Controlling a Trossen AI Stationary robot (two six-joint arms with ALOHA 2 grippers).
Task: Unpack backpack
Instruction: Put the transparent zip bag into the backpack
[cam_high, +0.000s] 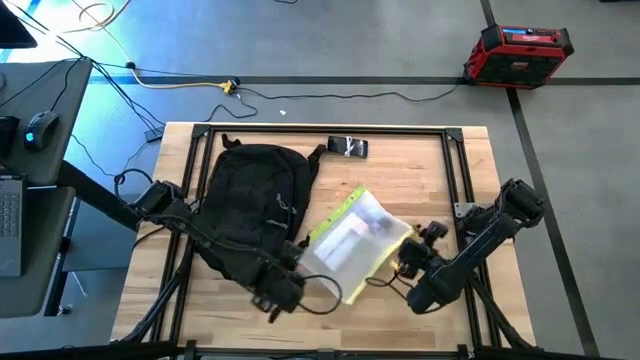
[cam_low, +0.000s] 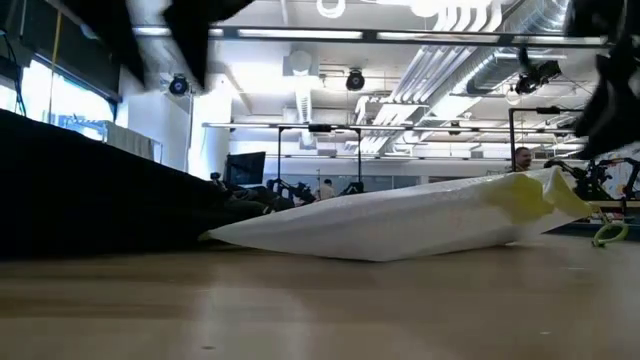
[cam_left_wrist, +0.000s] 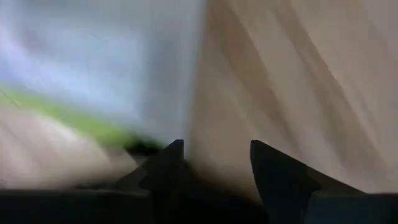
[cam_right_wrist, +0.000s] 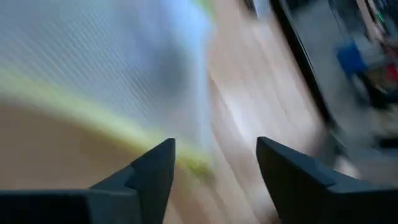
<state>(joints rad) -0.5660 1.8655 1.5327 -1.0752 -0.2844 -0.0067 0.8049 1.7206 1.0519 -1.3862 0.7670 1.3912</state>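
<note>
The black backpack (cam_high: 250, 200) lies flat on the table's left half and shows as a dark mass (cam_low: 90, 200) in the low view. Beside it, toward the right, a white see-through pouch (cam_high: 355, 240) with a yellow-green edge rests on the wood (cam_low: 400, 225) with its right end raised. My left gripper (cam_high: 296, 272) is open at the pouch's near left corner, above the table (cam_left_wrist: 214, 149). My right gripper (cam_high: 405, 262) is open at the pouch's right edge (cam_right_wrist: 214, 149). The pouch lies just beyond each gripper's fingertips (cam_left_wrist: 93, 68) (cam_right_wrist: 93, 62).
A small black-and-white object (cam_high: 348, 147) lies near the table's far edge. Black frame rails (cam_high: 330, 128) run around the tabletop. Bare wood shows to the right of the pouch (cam_high: 440, 180). A red box (cam_high: 517, 55) stands on the floor beyond the table.
</note>
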